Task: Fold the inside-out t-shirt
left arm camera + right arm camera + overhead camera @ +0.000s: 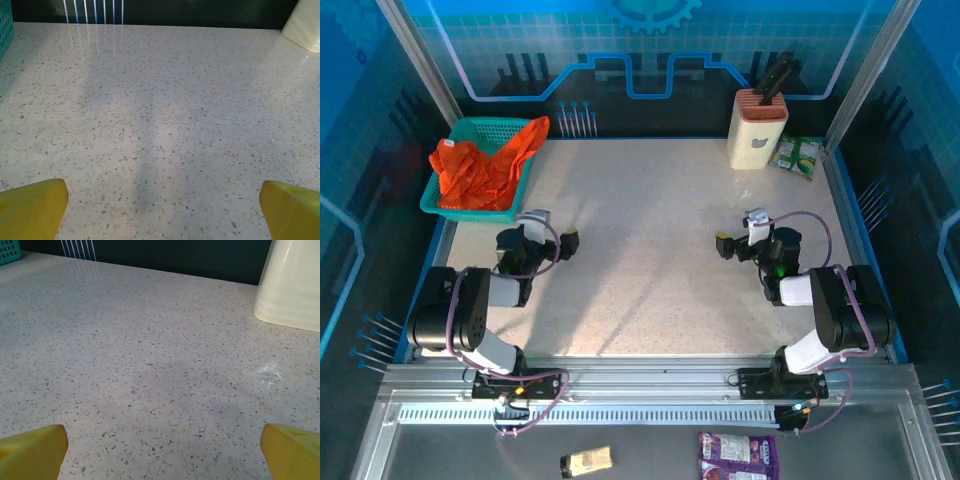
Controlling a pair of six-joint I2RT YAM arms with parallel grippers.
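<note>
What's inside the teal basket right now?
The orange t-shirt, crumpled, with one part draped over the far right corner of the teal basket. It hides the basket floor and anything underneath.

We see the pale speckled stone-look table top as smooth with a soft sheen, faintly mirroring light stripes near its far edge. The bright orange t-shirt is soft, matt, crumpled cloth, and the teal mesh basket under it is hard, slightly shiny plastic. The cream rounded knife block looks like smooth glossy plastic with bright highlights. On the left gripper and the right gripper we find yellow pads of smooth, matt plastic. The silver rail along the near edge is brushed metal, and the purple packet is shiny crinkled film
</note>
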